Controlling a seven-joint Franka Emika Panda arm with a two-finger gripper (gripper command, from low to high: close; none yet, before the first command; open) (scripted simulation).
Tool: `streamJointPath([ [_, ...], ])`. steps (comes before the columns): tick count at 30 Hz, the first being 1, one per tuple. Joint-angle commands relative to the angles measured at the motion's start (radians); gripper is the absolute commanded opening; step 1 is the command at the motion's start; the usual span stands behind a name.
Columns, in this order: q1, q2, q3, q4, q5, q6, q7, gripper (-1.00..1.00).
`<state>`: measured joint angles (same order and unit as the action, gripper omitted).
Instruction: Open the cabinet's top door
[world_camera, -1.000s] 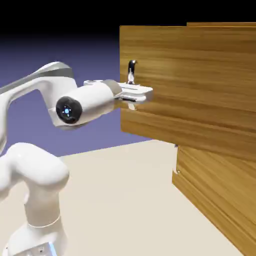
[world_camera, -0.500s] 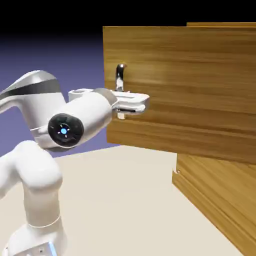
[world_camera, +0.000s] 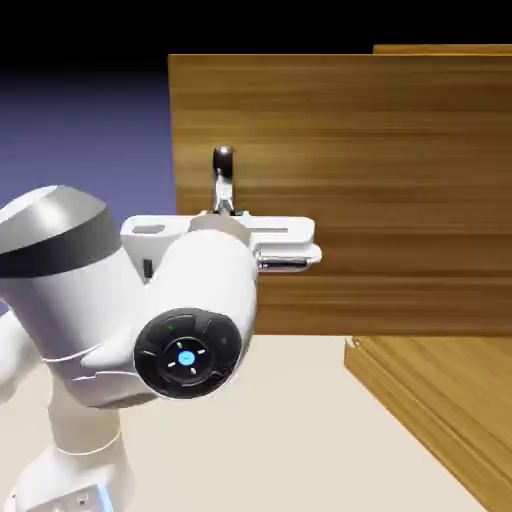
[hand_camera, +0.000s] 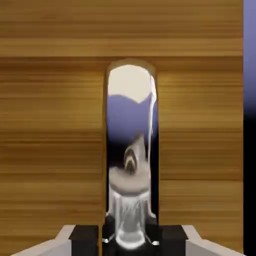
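Note:
The cabinet (world_camera: 440, 410) of golden-brown wood fills the exterior view's right. Its top door (world_camera: 380, 150) stands swung out wide, its face turned toward the camera. A slim silver handle (world_camera: 222, 170) rises near the door's left edge. My gripper (world_camera: 226, 212) is shut on the lower part of that handle, and the white hand and wrist hide the grip itself. In the hand view the shiny handle (hand_camera: 130, 150) runs up between the dark finger pads (hand_camera: 85, 235), with my gripper (hand_camera: 129, 239) closed on it against the top door (hand_camera: 50, 125).
The lower door (world_camera: 450, 440) stays closed, a small handle (world_camera: 352, 343) at its upper left corner. The beige table (world_camera: 290, 430) lies below the open door. My white arm (world_camera: 70, 300) bulks large at the exterior view's lower left.
The top door has swung further open toward the exterior view's left. My hand went with it on the handle, and the wrist has come closer to the camera.

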<state>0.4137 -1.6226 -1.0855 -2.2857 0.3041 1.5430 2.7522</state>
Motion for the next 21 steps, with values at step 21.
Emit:
streamJointPath([
  [21, 0.479, 0.057, -0.083, 0.743, -0.01, -0.578, 0.101, -1.0],
])
